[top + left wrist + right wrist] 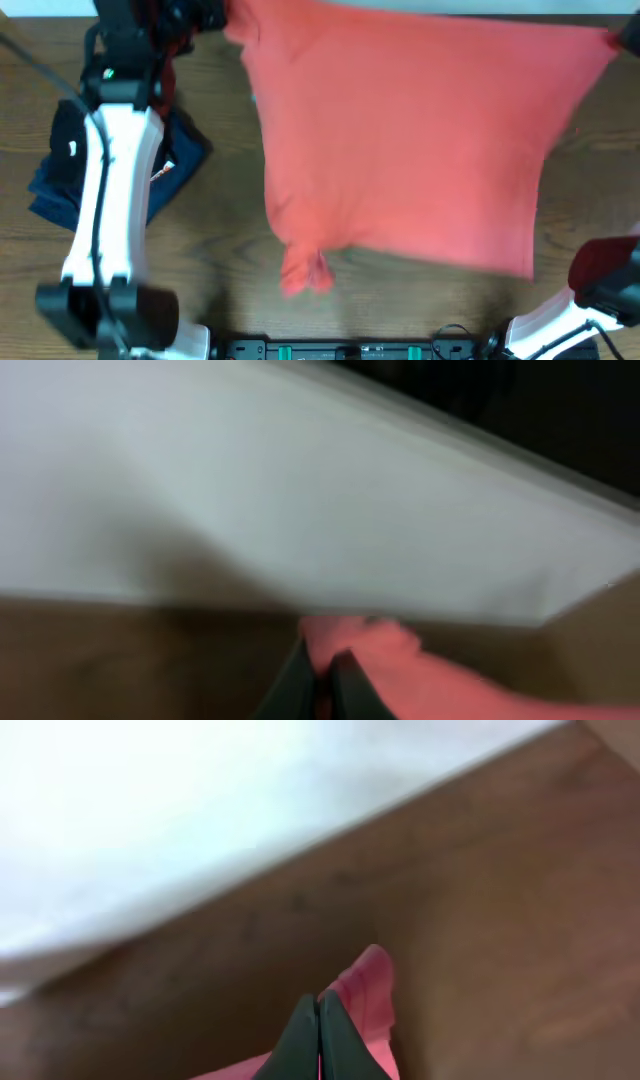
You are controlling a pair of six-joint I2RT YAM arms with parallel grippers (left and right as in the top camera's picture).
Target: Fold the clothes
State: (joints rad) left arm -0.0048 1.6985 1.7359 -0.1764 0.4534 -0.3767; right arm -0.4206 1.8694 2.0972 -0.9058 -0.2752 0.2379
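Note:
The coral-red T-shirt (400, 130) hangs spread out above the table, held up along its far edge, plain side to the overhead camera; its letters are hidden. A sleeve (305, 270) dangles at its lower left. My left gripper (215, 15) is at the shirt's far left corner, shut on the fabric (385, 660), jaws (325, 665) pinching it. My right gripper (625, 38) is at the far right corner, mostly out of the overhead view, its jaws (318, 1010) shut on a fold of the shirt (365, 990).
A navy-blue folded garment (175, 165) with a black one (65, 150) lies at the left under my left arm. A white wall or board (250, 490) stands behind the wooden table (230, 260). The arm bases stand at the front edge.

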